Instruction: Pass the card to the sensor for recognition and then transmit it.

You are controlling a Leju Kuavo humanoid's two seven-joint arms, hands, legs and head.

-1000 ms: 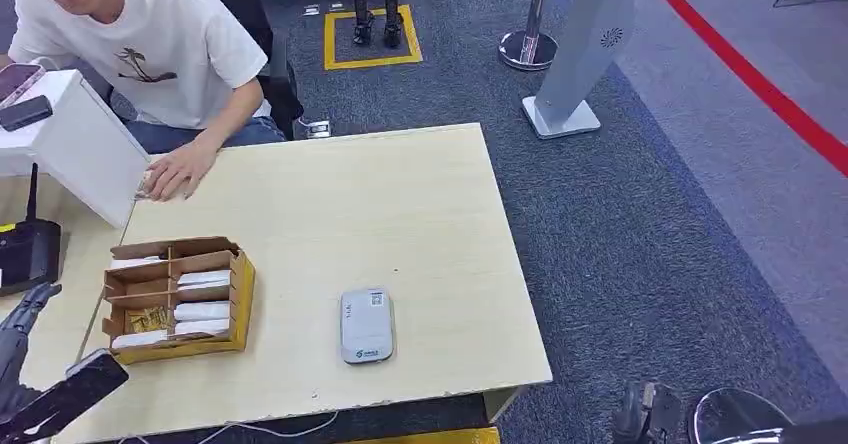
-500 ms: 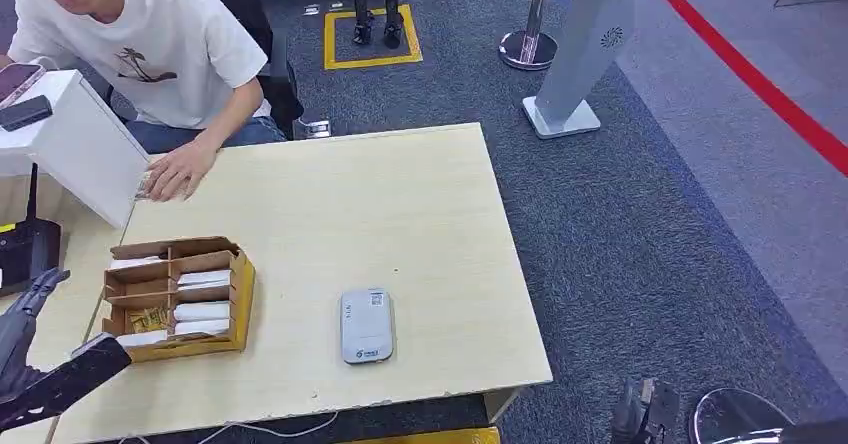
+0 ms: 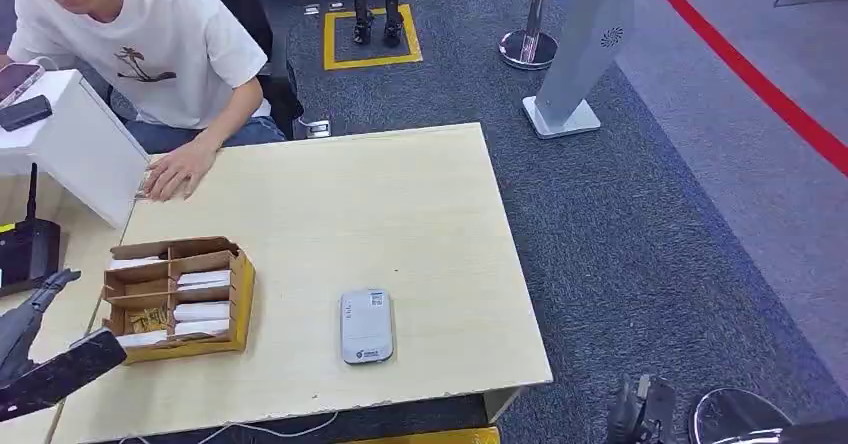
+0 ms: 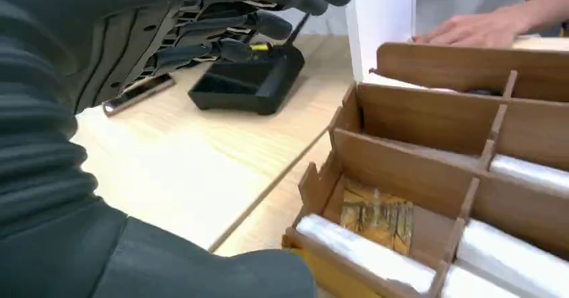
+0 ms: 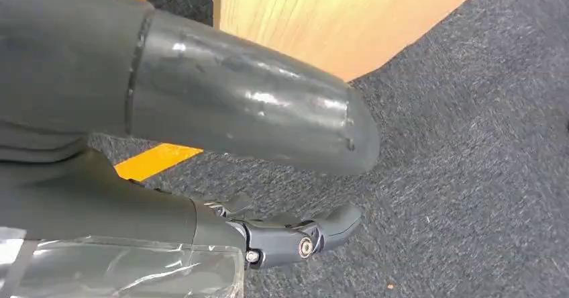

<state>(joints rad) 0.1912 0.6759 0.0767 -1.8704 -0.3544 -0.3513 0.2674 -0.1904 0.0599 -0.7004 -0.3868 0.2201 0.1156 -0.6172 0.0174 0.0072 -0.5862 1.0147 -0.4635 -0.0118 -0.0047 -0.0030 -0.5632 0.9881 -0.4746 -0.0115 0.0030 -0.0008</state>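
Still hovering left hand (image 3: 35, 349) beside the card tray (image 3: 178, 299), fingers (image 4: 248, 23) spread and empty, barely shifted, grasp not begun.

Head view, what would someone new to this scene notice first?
Probably the divided cardboard box of cards near the table's left edge, with the left hand hovering open just beside it. Next, the grey sensor lying flat toward the table's near edge, right of the box. A person in a white shirt sits at the far left corner, one hand resting on the tabletop.
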